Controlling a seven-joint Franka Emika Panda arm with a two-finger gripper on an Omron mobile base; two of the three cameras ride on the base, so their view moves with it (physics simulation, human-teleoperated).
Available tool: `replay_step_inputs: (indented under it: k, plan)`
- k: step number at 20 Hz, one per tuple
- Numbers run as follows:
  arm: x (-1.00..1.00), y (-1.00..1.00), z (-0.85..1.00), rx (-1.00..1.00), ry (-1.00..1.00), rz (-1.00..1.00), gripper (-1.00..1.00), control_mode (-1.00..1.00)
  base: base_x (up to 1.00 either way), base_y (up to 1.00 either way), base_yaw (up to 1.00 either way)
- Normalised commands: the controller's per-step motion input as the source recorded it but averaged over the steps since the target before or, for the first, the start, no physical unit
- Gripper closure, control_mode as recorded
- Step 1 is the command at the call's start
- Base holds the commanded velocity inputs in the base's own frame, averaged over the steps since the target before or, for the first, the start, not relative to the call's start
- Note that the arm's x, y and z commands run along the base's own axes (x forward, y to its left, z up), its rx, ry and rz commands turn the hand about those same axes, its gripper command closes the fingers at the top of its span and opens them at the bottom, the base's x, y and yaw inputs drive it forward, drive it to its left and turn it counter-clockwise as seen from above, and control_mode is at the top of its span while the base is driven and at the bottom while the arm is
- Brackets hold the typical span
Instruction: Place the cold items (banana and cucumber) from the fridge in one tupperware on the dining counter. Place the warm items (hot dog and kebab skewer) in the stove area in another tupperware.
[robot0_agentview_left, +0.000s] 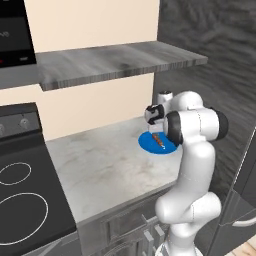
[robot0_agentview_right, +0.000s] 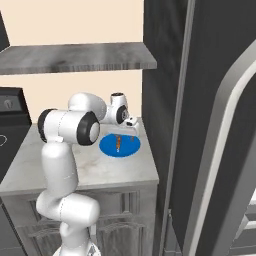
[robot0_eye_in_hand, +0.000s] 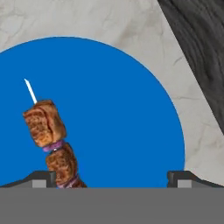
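The kebab skewer (robot0_eye_in_hand: 50, 140) is seen lying on a blue plate (robot0_eye_in_hand: 118, 113) (counter (robot0_agentview_left: 100, 160), beside the fridge (robot0_agentview_right: 165, 100)). The gripper (robot0_eye_in_hand: 111, 177) is held wide open above it, nothing grasped.

skewer (robot0_eye_in_hand: 51, 142): on plate (robot0_eye_in_hand: 122, 109)
plate: on desk (robot0_agentview_left: 105, 160), near fridge (robot0_agentview_right: 210, 125)
stove (robot0_agentview_left: 20, 200): left of desk
shelf (robot0_agentview_left: 115, 60): above desk

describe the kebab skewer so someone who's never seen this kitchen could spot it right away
Start at the grey marble counter between the black stove and the tall dark fridge. Near its fridge end lies a round blue plate. The kebab skewer is the only thing on it: browned meat chunks, purple onion slices, white pointed stick.
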Motion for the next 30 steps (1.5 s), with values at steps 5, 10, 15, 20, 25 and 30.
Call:
replay_step_inputs:
  k: [5,10,15,20,25,30]
  plan:
    - [0.32,0.07,-0.3,0.0,0.0,0.07,-1.0,-1.0,0.0,0.0,0.0]
    - [-0.28,0.32,0.03,0.0,-0.01,0.0,-1.0,-1.0,0.0,0.0,0.0]
    - [-0.11,0.32,-0.01,0.0,0.0,0.02,-1.0,-1.0,0.0,0.0,0.0]
    - [0.0,-0.05,-0.26,0.0,0.0,0.0,-1.0,-1.0,0.0,0.0,0.0]
    - [-0.13,-0.1,-0.19,0.0,0.0,0.02,-1.0,-1.0,0.0,0.0,0.0]
    - [-0.26,0.0,-0.17,0.0,0.0,0.01,-1.0,-1.0,0.0,0.0,0.0]
